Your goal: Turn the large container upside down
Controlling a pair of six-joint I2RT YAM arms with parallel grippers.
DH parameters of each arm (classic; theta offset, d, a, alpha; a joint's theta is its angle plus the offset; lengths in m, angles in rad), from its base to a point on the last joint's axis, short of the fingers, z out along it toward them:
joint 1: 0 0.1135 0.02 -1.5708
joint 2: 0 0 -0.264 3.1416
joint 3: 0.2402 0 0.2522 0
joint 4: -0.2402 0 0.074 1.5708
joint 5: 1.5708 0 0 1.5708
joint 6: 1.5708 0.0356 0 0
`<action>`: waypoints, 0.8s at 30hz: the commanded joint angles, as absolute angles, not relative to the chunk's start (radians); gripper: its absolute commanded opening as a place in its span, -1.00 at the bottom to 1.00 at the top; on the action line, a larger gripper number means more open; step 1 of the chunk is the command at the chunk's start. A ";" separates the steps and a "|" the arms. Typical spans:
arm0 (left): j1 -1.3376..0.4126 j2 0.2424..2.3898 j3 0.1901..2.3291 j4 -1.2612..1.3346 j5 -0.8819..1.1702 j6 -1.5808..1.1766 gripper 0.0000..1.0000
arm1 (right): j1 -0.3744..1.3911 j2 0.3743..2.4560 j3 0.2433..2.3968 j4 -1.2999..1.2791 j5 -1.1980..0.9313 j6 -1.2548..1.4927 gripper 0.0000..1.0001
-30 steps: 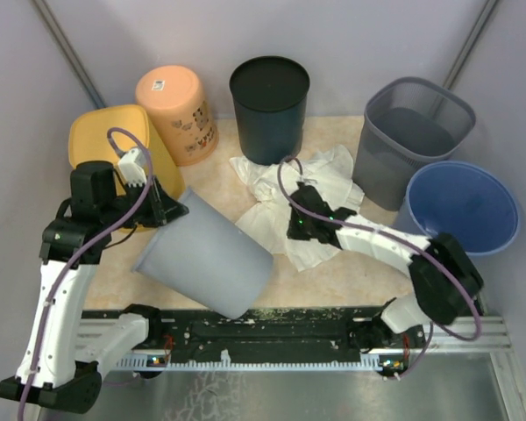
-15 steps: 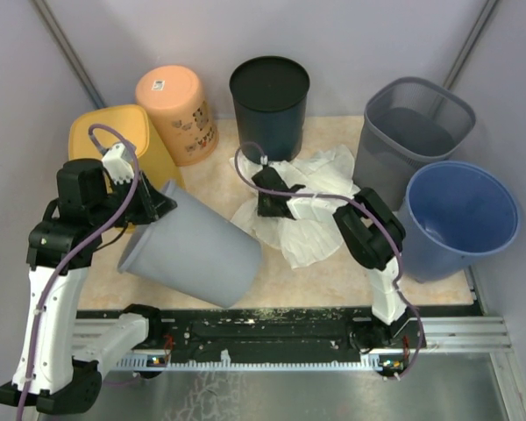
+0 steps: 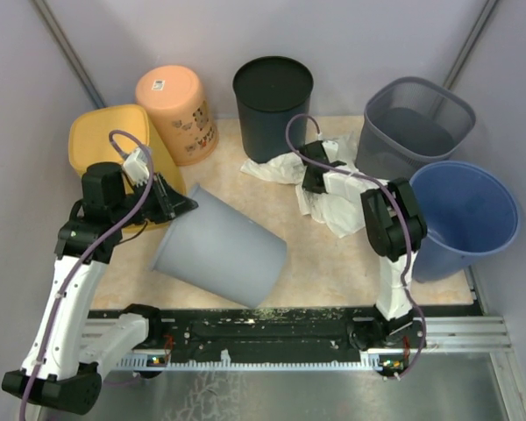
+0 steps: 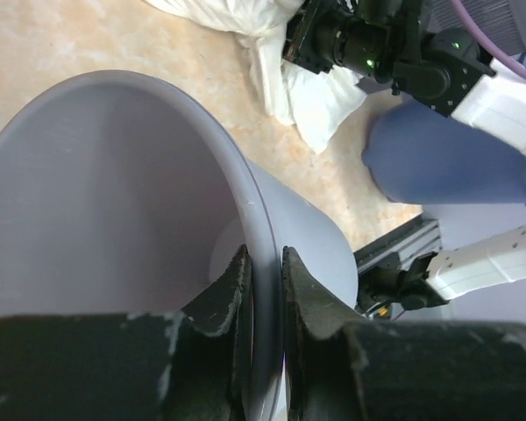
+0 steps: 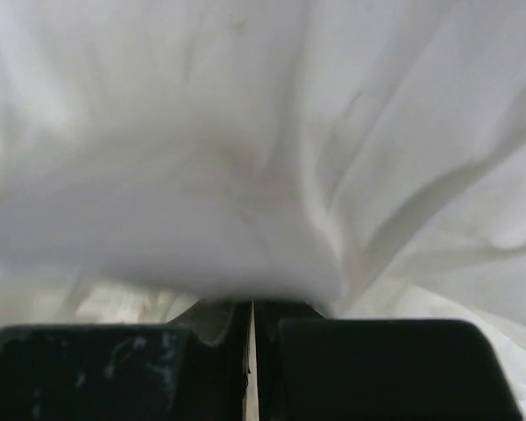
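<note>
Large grey container (image 3: 221,254), held tilted on its side above the table (image 3: 333,263), front left, mouth leftward, rim pinched between the left gripper's (image 4: 265,263) fingers; right gripper (image 5: 252,307) beyond, fingers pressed together, tips against white cloth (image 3: 344,200).

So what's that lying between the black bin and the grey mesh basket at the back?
A crumpled white cloth, with the right gripper closed on it. The overhead view shows it between the black bin and the mesh basket.
</note>
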State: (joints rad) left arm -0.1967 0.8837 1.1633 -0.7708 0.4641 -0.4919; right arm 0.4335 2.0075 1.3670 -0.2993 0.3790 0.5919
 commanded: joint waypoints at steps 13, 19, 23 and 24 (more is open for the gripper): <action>-0.201 0.888 0.870 -0.131 0.625 -0.868 -1.00 | 0.462 1.158 1.034 -0.487 0.017 0.562 0.15; -0.211 0.898 0.744 0.034 0.619 -0.962 -1.00 | 0.460 0.868 0.941 -0.545 -0.133 0.701 0.41; -0.253 0.908 0.690 0.068 0.546 -0.964 -1.00 | 0.460 0.774 0.831 -0.471 -0.271 0.908 0.41; -0.268 0.910 0.683 0.067 0.524 -0.957 -1.00 | 0.460 0.749 0.794 -0.444 -0.287 0.954 0.41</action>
State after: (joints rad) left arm -0.2234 0.9085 0.7063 -0.0582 0.5739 -0.9249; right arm 0.4553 0.8124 0.8917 -0.5098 -0.1394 0.7341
